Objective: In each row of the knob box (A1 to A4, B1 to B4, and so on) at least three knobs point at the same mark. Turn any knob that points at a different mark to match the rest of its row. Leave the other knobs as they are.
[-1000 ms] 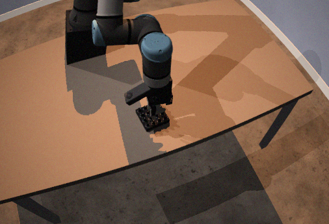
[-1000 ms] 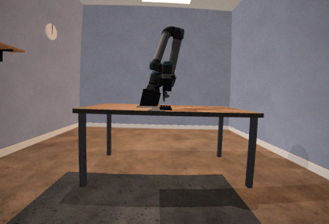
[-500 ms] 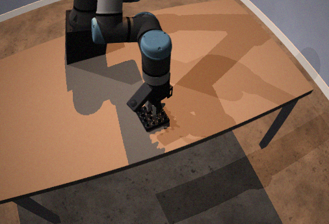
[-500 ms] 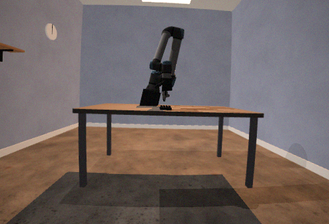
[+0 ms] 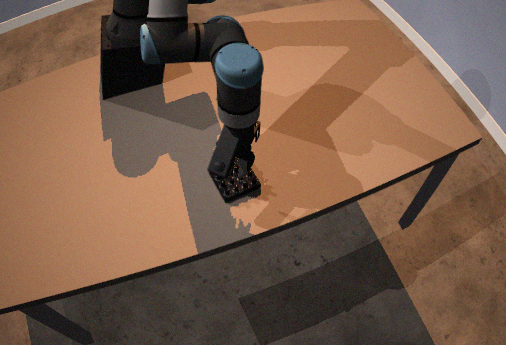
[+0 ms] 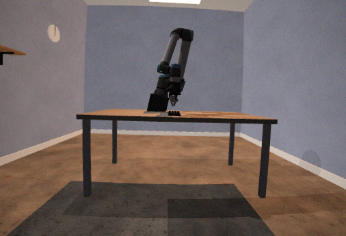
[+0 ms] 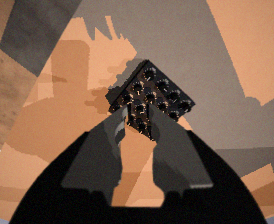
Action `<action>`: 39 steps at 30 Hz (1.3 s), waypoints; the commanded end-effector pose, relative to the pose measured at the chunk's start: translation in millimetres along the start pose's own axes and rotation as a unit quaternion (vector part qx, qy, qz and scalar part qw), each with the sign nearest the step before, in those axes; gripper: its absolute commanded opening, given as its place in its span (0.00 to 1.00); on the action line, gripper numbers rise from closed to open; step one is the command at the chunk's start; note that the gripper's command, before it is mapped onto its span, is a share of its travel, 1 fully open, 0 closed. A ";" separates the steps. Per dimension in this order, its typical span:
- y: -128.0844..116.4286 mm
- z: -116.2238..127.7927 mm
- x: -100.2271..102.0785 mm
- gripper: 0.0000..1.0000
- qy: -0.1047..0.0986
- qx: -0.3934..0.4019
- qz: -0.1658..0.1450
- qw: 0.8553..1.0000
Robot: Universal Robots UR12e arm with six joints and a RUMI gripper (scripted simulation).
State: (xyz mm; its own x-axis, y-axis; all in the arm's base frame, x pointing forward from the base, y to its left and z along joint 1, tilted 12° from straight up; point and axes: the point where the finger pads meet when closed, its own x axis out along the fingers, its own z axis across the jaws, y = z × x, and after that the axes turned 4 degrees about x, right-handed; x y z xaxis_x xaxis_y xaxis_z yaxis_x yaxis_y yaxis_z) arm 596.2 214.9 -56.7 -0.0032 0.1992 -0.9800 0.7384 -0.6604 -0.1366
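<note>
One knob box (image 7: 155,95) full of knobs; tool (image 7: 136,122) nearly shut above it.

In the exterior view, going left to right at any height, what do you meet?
Wall shelf → round clock → table's front-left leg → black arm base → knob box → table's front-right leg.
</note>
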 end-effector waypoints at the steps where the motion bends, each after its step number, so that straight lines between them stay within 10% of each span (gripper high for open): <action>1: -0.6 -1.2 -1.9 0.11 0.002 -0.064 -0.002 0.998; 39: -2.5 -2.2 -3.5 0.11 0.002 -0.141 -0.001 0.990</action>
State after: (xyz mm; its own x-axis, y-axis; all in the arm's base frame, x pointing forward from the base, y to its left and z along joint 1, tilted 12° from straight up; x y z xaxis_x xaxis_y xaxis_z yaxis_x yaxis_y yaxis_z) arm 595.2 217.5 -53.2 -0.0051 0.2034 -0.9791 0.8969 -0.4321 -0.0944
